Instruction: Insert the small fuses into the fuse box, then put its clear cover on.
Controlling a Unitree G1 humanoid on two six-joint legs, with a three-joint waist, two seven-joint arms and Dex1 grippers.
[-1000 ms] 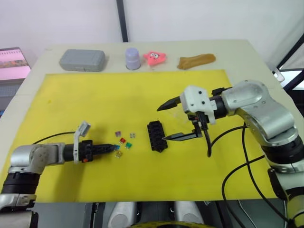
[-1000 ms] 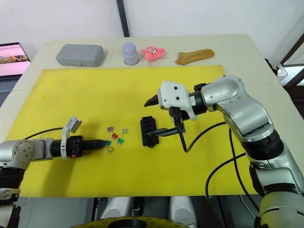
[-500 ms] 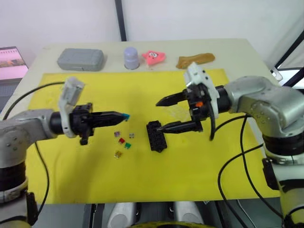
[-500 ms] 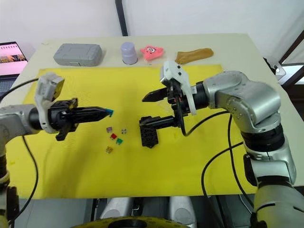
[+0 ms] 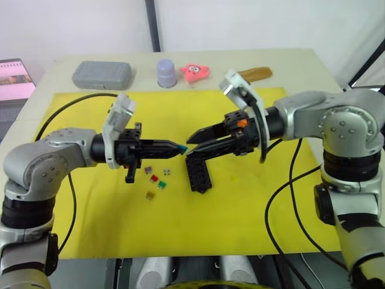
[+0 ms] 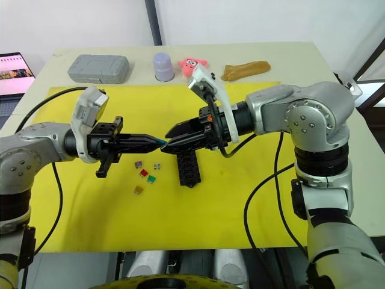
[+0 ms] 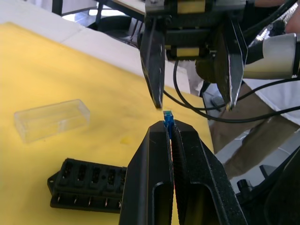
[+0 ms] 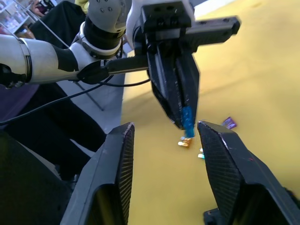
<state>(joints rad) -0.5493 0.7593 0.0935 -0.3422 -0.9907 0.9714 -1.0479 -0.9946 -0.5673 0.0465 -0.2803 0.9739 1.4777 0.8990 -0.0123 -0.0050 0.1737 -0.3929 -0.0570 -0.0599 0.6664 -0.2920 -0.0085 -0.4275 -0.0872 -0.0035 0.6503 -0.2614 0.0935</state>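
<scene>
Since the earlier frame, the left gripper [image 7: 168, 125], jaws clamped on a teal fuse [image 7: 167, 116], has swung over the fuse box [image 5: 198, 171], meeting the right gripper [image 8: 160, 136], jaws partly open, empty.

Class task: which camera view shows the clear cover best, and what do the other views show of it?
The left wrist view: the clear cover lies whole on the yellow mat, apart from the fuse box. In both eye views the right claw hangs over that area, and I cannot make the cover out; nor in the right wrist view.
</scene>
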